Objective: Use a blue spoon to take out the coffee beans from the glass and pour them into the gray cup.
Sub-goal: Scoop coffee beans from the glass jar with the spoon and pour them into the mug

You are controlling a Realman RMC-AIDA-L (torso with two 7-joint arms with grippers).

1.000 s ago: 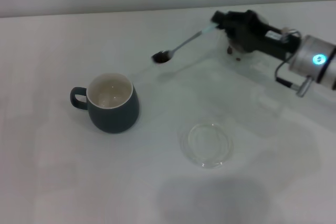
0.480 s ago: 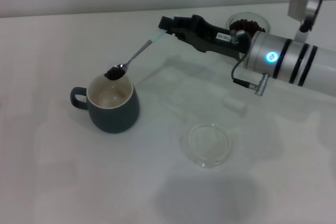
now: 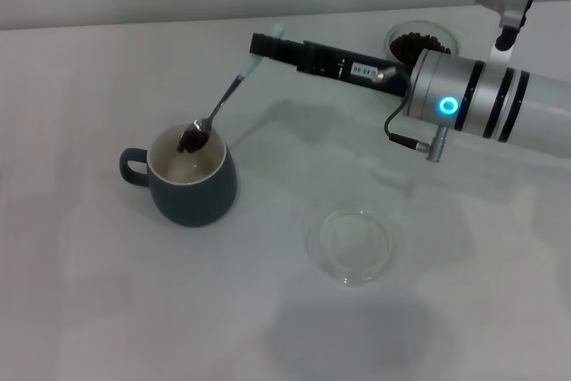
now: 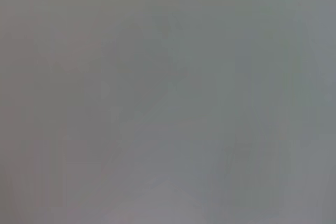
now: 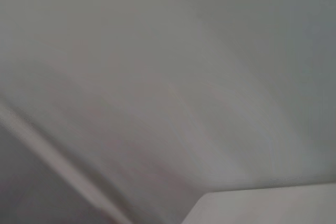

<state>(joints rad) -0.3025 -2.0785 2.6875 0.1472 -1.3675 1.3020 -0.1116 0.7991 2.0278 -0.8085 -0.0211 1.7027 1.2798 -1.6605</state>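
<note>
Nearest, the clear glass saucer lies just where it lay. Beyond it the gray cup hasn't shifted, but the blue spoon has dropped: its bowl, loaded with coffee beans, now dips inside the cup's rim. The right gripper, clenched on the spoon's handle, has pushed further left. Farthest back, the glass holds beans.

Right arm: silver, black bands, blue ring light, black pincer.
</note>
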